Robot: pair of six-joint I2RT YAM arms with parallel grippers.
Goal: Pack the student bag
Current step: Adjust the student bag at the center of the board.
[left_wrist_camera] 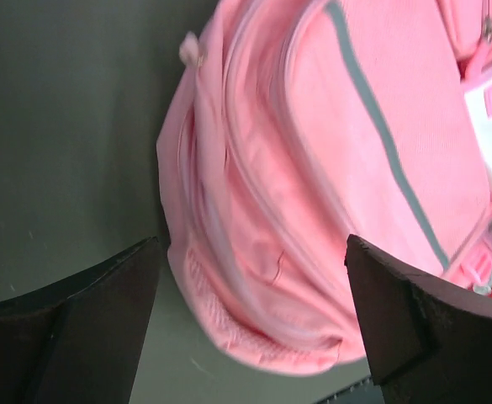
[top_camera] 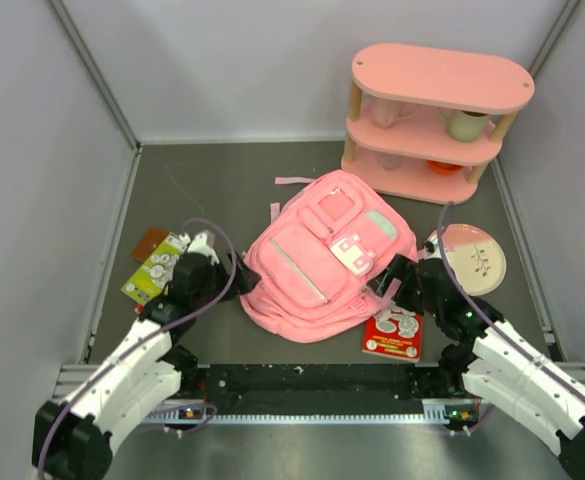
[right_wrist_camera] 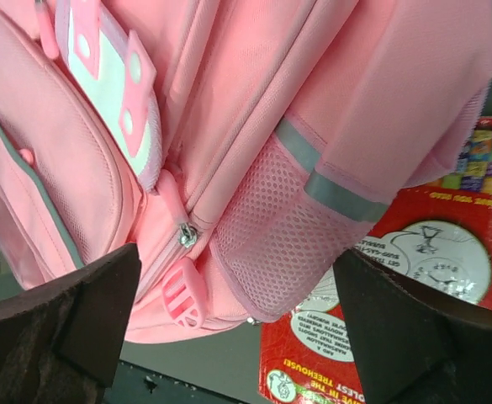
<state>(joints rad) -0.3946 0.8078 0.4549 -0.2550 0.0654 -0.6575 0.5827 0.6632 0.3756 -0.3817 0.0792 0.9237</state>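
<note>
Left end effector and right end effector spread — flanking student bag; red book ("TREEHOUSE") alongside.

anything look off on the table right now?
Nothing looks spilled or damaged. The student bag lies flat, front up, at a diagonal. Its near right corner appears to rest on the edge of the red book, which could snag when the bag is moved.

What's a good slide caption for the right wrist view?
Open right gripper facing the mesh side pocket of the student bag, red book beside it.
</note>
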